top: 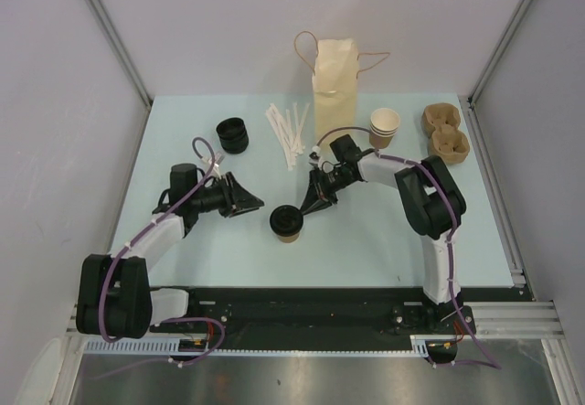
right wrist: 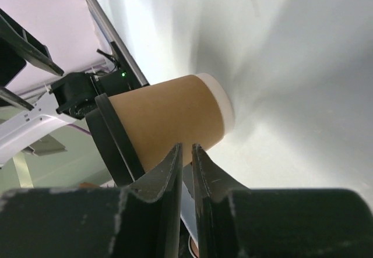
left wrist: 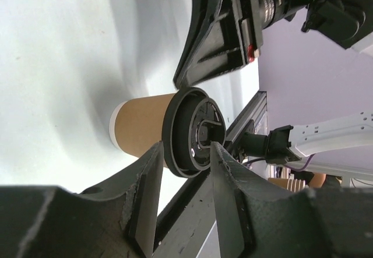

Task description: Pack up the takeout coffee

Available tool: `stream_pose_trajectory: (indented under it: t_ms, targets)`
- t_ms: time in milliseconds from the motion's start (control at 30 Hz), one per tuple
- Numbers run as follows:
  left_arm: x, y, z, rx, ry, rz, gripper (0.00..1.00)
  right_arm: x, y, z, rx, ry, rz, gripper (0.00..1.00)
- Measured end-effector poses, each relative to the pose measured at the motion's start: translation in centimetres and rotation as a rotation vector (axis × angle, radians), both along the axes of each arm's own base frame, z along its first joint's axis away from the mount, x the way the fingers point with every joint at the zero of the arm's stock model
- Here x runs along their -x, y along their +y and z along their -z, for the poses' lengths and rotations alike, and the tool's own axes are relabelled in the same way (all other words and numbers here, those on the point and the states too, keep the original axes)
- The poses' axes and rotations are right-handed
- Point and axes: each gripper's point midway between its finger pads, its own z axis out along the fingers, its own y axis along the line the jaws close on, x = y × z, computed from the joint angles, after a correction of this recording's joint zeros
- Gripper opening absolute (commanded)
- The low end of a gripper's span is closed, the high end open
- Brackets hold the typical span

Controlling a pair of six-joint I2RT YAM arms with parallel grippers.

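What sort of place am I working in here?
Probably a test cell staged as a coffee takeout counter: bare enclosure walls around a pale table, a paper bag, stacked paper cups and pulp cup carriers.

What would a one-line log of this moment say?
coffee: upright, lidded, unheld | left jaws: open | right jaws: nearly shut | bag: upright

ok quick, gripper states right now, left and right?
Left gripper: open, pointed at the coffee cup, holding nothing.
Right gripper: all but shut, nothing between its fingers.
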Motion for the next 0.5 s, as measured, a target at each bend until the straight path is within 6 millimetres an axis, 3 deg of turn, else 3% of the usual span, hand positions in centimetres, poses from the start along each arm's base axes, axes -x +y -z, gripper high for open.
stream_pose_trajectory:
  t_ms: [267,500]
  targets:
    - [0.8,0.1,0.8,0.009,0.026,-0.008,0.31,0.0,-3.5,0.0,0.047,0.029,0.014,0.15]
    - [1.6,-0.4,0.1,0.036,0.004,0.03,0.22,1.2,-4.6,-4.4,0.014,-0.037,-0.005,0.15]
